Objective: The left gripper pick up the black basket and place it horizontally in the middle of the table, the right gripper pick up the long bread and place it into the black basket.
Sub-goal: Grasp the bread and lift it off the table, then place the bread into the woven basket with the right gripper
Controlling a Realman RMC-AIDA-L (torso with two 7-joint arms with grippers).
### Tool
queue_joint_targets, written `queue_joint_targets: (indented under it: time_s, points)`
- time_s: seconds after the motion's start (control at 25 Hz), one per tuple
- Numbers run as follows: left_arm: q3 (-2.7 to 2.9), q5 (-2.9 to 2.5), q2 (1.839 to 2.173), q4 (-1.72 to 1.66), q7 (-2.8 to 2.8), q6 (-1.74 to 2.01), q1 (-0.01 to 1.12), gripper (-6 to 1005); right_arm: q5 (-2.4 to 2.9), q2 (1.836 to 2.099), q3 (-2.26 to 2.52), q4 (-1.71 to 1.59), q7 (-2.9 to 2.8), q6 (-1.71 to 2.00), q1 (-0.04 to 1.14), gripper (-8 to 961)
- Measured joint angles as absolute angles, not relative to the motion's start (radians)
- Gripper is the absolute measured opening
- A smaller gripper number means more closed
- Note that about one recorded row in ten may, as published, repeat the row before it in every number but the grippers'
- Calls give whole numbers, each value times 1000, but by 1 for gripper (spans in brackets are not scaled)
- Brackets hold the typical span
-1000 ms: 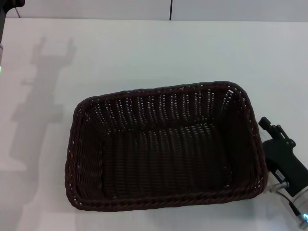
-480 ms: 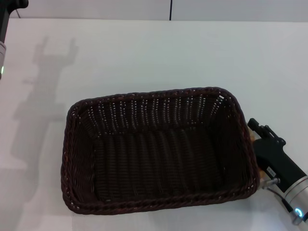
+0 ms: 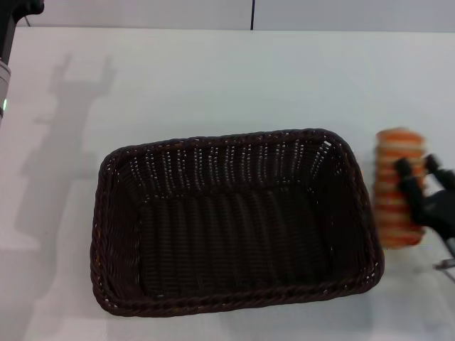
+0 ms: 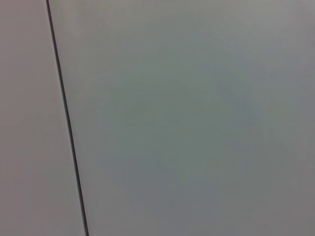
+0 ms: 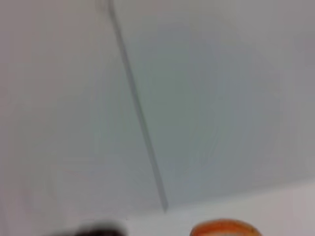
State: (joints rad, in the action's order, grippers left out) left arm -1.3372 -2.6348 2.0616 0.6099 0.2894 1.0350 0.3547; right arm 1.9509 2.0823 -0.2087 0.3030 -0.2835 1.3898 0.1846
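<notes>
While the black basket [image 3: 234, 220] lies with its long axis running left to right across the middle of the table [image 3: 213, 78], the long bread [image 3: 397, 188] stands apart from it on the right, its long axis running from the near edge toward the far edge, crosswise to the basket. Basket: large, rectangular, woven wicker, very dark brown-black, sloped sides, braided rim, open side up, interior holding nothing; its far rim tilts slightly, the right end a little farther back than the left. Bread: oblong ridged loaf, alternating orange and cream bands, rounded far end uppermost in the head view, just beside the basket's right short side without touching it; whether it rests on the table or is lifted cannot be told. Right gripper [image 3: 419, 177]: black, entering from the right edge, fingers [image 3: 405, 170] set against the loaf's right flank and closing around it. In the right wrist view only the orange tip of the bread [image 5: 224, 228] shows at the frame edge. Left gripper: out of sight; only its arm [image 3: 8, 28] shows at the far left corner of the table. Compared with half a second ago, the basket has not shifted, whereas the right gripper has moved up from the basket's near right corner and the loaf, then almost hidden, is now fully exposed.
</notes>
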Motion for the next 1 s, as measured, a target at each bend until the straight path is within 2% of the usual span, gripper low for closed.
queue_joint_targets:
  time_s: [0.24,0.4,0.6,0.84,1.0]
  points:
    - [-1338,-2635,2062,609,289,1035,354,805,1950,2082,-246,287,-264,1731,107,460]
    - [-1338,-2635,2062,609,290,1035,354,805,1967,2082,-232,289,-256,1820,114,435]
    - [-1337,-2634,2063,609,290,1035,354,805,2051,2081,-224,321,-254,1905,171,400]
    - [-1336,-2634,2065,609,290,1035,354,805,2256,2082,-221,348,-266,1753,314,355]
    - [-1336,-2633,2065,616,290,1036,351,805,2285,2082,-220,368,-287,1707,337,326]
